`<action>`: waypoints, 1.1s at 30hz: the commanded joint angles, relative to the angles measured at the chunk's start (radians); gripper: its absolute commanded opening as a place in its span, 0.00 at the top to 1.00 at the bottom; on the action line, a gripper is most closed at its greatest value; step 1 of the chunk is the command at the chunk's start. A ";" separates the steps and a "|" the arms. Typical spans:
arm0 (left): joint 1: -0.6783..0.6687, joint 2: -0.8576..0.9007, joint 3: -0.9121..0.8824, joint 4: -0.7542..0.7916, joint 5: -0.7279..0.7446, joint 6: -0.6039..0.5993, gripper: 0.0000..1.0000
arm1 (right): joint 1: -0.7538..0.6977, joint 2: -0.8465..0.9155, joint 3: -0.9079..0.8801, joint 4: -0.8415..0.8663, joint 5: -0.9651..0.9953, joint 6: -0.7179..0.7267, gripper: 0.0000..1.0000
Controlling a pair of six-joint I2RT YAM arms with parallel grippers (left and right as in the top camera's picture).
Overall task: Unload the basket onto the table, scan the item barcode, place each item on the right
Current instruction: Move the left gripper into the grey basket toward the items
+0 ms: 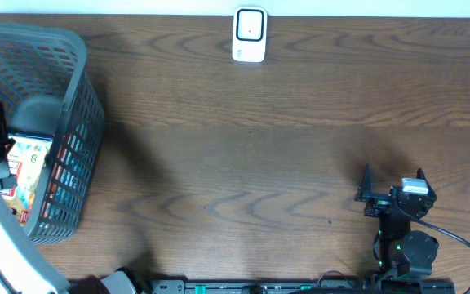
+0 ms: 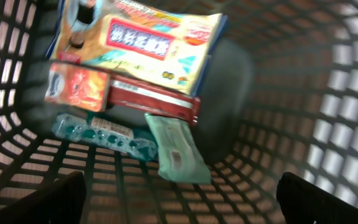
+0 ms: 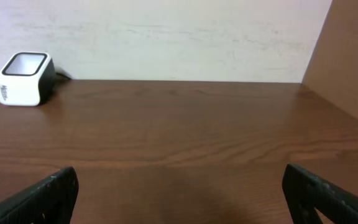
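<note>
Several items lie in a heap inside the grey basket (image 1: 84,114): a yellow snack bag (image 2: 148,43), an orange packet (image 2: 76,90), a red box (image 2: 157,102), a teal blister strip (image 2: 101,134) and a green pack (image 2: 178,149) with a small white label. My left gripper (image 2: 182,208) hangs open inside the basket, well above the mesh floor, with the green pack a little ahead of it and nothing between its fingers. The white scanner (image 1: 250,35) stands at the table's far edge. My right gripper (image 1: 392,186) rests open and empty at the front right, facing the scanner (image 3: 23,78).
The basket walls (image 2: 347,93) close in around my left gripper on all sides. A dark grey rounded object (image 2: 229,87) sits behind the heap. A brown panel (image 3: 347,56) stands at the table's right side.
</note>
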 commanded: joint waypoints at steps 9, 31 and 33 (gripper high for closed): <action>0.009 0.269 -0.037 -0.140 0.013 -0.380 0.02 | 0.008 -0.003 -0.002 -0.004 -0.002 -0.012 0.01; 0.003 0.375 -0.430 0.246 0.129 -0.394 0.02 | 0.008 -0.003 -0.002 -0.004 -0.002 -0.012 0.01; 0.002 0.375 -0.467 0.292 0.128 -0.394 0.02 | 0.008 -0.003 -0.002 -0.004 -0.002 -0.012 0.01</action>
